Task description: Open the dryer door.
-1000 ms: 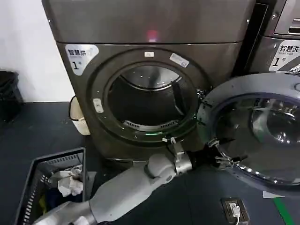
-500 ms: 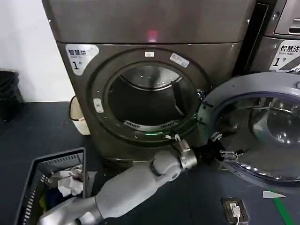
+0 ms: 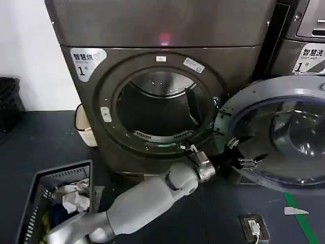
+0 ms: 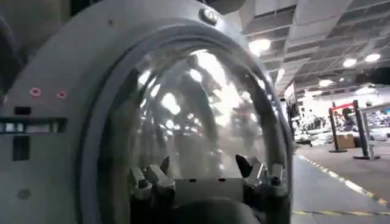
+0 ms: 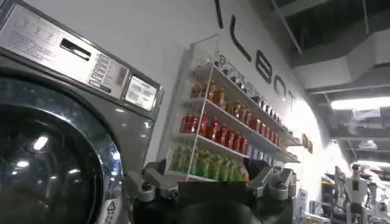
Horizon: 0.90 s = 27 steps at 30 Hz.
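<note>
Swinging door: round dryer door [image 3: 277, 133], glass in grey ring, wide open at 3 o'clock.
Left gripper [image 3: 242, 154]: fingers spread, at the door's inner rim.
Drum [image 3: 161, 104]: dark round opening.
Right gripper [image 5: 213, 185]: fingers spread, holding nothing.

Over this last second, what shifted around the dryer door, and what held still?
The left hand, open at the inner rim of the dryer door, rose a little and moved slightly to the right. The door swung slightly further open, its lower edge lifting clear of the green floor tape. It grips nothing. The drum opening, laundry basket and floor device stayed put.
</note>
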Available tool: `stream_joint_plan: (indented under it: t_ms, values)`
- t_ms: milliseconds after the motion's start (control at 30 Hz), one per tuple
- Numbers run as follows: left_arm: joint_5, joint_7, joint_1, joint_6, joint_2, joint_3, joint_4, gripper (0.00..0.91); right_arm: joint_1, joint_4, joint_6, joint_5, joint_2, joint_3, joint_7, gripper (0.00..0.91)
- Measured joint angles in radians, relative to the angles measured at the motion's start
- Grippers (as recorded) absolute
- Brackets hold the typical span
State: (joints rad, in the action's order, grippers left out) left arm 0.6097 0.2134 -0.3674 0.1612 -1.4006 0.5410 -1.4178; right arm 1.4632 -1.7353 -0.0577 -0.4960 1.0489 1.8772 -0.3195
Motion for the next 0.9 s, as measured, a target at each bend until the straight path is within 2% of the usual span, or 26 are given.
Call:
stream_joint_plan:
  t_ms: [300,467,600,900]
  values:
    - [0.009,0.008,-0.026,0.028,0.076,-0.005,-0.065,0.907,-0.006,-0.009,0.000,-0.001,0.003,-0.001,0.001,0.907]
    - [0.049,0.007,-0.049,0.108,0.151,-0.011,-0.125,0.907,-0.008,-0.009,0.000,-0.002,0.003,0.000,0.000,0.907]
    - [0.080,0.002,-0.075,0.127,0.233,-0.022,-0.194,0.907,-0.014,-0.017,0.000,0.000,-0.001,0.008,0.003,0.907]
    - [0.113,0.010,-0.163,0.124,0.469,-0.091,-0.366,0.907,-0.041,-0.065,-0.002,0.096,-0.004,0.038,0.048,0.907]
